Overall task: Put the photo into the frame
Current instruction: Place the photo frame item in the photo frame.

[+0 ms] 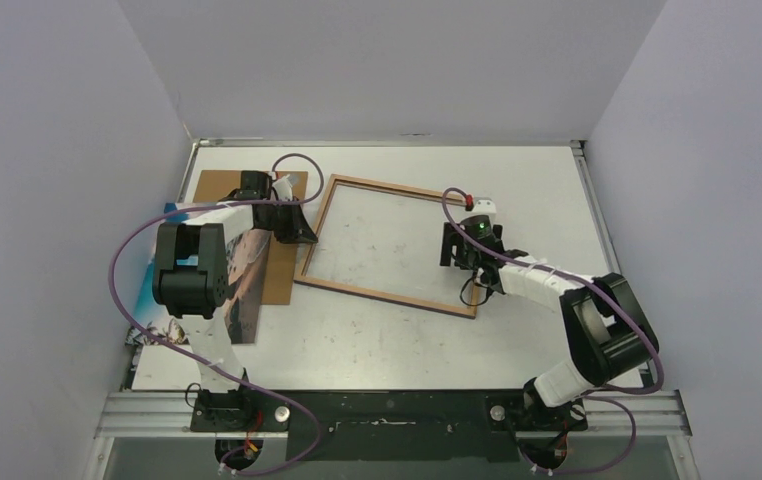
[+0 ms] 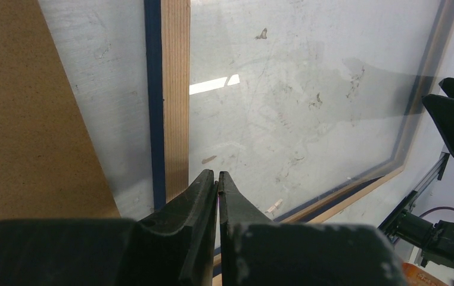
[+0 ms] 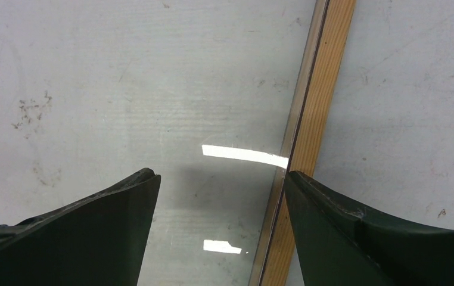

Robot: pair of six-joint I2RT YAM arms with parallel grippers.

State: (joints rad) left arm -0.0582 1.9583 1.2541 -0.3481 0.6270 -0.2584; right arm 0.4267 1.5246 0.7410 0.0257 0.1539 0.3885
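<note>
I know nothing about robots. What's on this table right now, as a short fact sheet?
frame: flat on the table, wooden back up, empty
photo: at the left, partly under the left arm
backing board: left of the frame
left fingers: shut, at the frame's left edge
right fingers: open, over its right edge
photo in frame: not yet

Three Cameras, One Shared Patch

The top camera hung high over the near edge of the table, looking down on all of it. Each wrist camera sat close above the surface, looking down and forward. All three shared the frame; the left wrist's also caught the right gripper.
</note>
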